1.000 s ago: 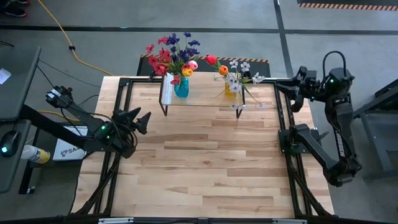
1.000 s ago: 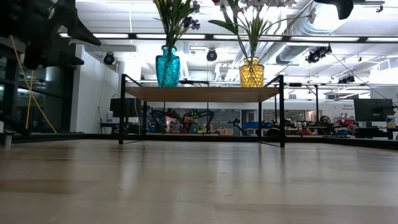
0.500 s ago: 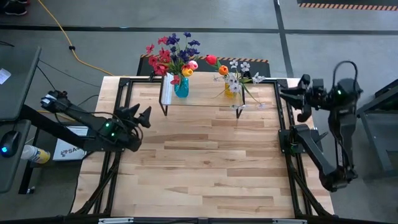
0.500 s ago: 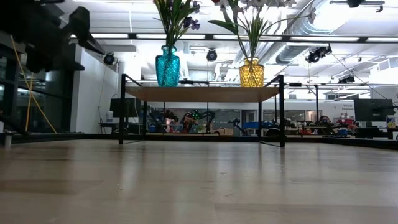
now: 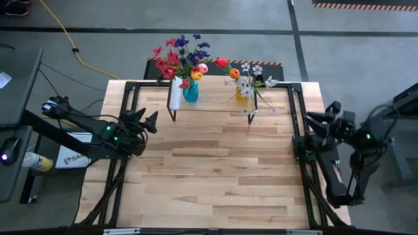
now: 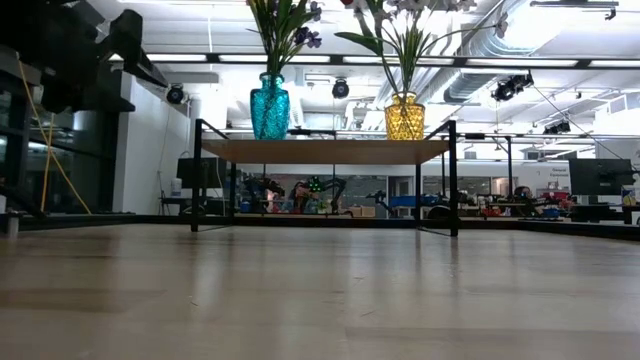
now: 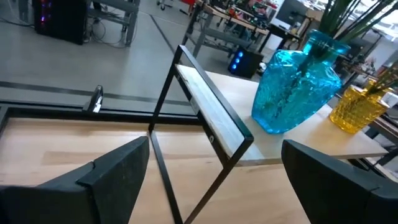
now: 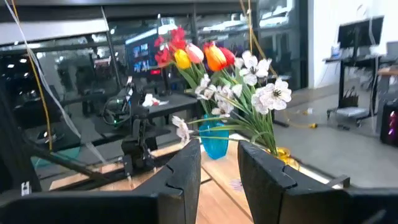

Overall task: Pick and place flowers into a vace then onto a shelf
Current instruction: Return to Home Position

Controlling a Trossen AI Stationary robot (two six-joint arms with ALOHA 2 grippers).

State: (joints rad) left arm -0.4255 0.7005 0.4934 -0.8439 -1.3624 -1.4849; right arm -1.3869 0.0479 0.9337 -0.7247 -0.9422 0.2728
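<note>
On the far side of the table [image 5: 215, 176], the shelf [image 5: 212, 102] carries two vases, well apart and both upright. The blue vase [image 5: 190, 92] stands by the white-strip end, the yellow vase [image 5: 243, 95] toward the other end. Both hold flowers [image 5: 183, 57]: red, purple, yellow and pink blooms in the blue one; red, orange and white in the yellow one. Noted: the left gripper [image 5: 151, 117] hangs over the table's left edge, pointed at the shelf, fingers wide apart, nothing between them. Noted: the right gripper [image 5: 312, 123] sits at the table's right edge, well apart from the shelf, fingers parted by a narrow gap, holding nothing.
</note>
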